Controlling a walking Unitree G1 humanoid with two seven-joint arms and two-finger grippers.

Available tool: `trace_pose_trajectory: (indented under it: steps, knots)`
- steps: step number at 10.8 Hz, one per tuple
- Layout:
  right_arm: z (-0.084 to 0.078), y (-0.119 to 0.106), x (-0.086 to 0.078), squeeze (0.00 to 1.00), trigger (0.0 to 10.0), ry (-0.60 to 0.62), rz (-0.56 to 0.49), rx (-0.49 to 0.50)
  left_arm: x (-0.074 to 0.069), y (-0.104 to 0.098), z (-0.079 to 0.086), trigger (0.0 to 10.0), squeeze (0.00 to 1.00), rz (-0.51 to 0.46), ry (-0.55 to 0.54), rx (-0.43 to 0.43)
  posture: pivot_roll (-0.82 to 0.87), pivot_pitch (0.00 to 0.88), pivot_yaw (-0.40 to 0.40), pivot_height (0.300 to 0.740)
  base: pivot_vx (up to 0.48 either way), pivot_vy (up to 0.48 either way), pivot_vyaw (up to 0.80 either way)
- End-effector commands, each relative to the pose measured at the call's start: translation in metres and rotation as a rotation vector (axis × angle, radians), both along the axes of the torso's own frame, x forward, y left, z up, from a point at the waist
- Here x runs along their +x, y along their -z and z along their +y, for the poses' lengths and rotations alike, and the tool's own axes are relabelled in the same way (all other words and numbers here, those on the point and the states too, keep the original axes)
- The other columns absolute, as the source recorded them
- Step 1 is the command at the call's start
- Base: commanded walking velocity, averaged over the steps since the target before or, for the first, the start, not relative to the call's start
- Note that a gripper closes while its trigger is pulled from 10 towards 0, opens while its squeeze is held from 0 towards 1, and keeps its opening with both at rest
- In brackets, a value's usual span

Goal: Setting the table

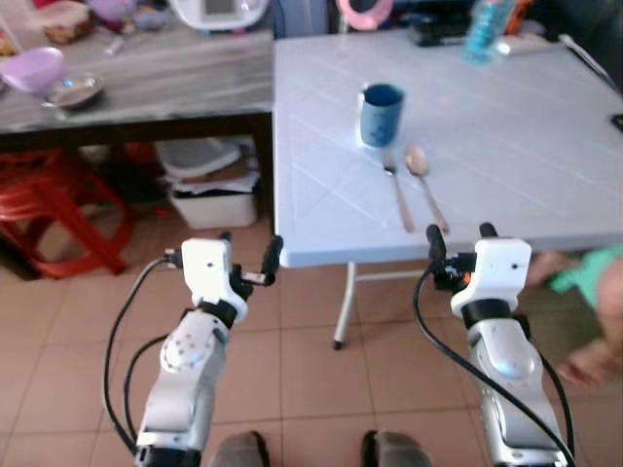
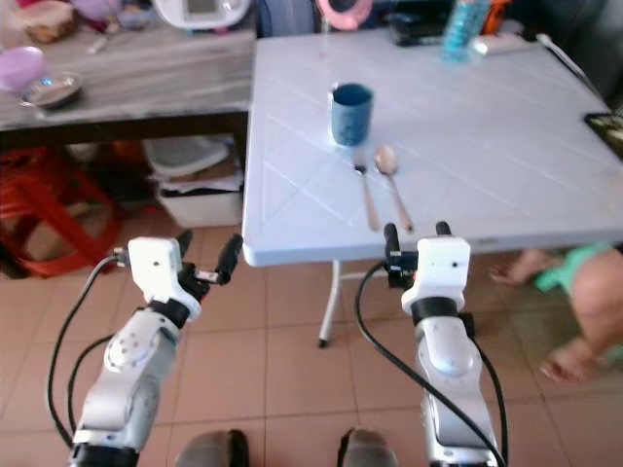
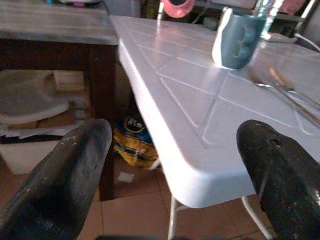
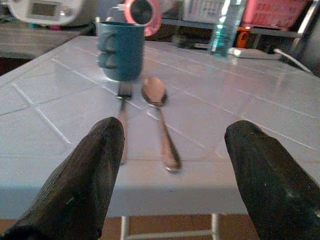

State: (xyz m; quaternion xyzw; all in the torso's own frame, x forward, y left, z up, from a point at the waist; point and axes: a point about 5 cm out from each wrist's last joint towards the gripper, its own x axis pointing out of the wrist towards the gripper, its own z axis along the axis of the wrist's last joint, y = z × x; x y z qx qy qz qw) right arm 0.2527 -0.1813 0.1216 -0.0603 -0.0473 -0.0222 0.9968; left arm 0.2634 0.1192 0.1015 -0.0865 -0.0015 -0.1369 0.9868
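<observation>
While right gripper (image 1: pixel 460 243) gapes, spoon (image 1: pixel 424 185) lies just beyond.

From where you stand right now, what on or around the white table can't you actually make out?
- Inside of the blue mug: its rim and wall hide any contents in the head views.
- Water bottle: cut off by the top edge in the left eye view, so its cap is unseen.
- Dark item at the table's right edge: cropped by the frame in the right eye view.
</observation>
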Motion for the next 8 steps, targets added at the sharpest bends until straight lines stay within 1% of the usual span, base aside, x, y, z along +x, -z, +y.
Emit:
trace_pose_trajectory:
  steps: [1, 8]
  knots:
    - [-0.0001, -0.0020, 0.0002, 0.00, 10.0, 0.001, -0.009, 0.006, -0.0013, -0.0022, 0.0003, 10.0, 0.00, -0.016, 0.011, 0.005, -0.05, 0.100, 0.053, 0.740, 0.311, 0.000, 0.00]
    - [0.0004, -0.0019, 0.0021, 0.00, 10.0, -0.001, -0.004, 0.007, -0.0013, -0.0016, -0.0001, 10.0, 0.00, -0.013, 0.016, 0.003, -0.06, 0.110, 0.051, 0.740, 0.322, 0.000, 0.00]
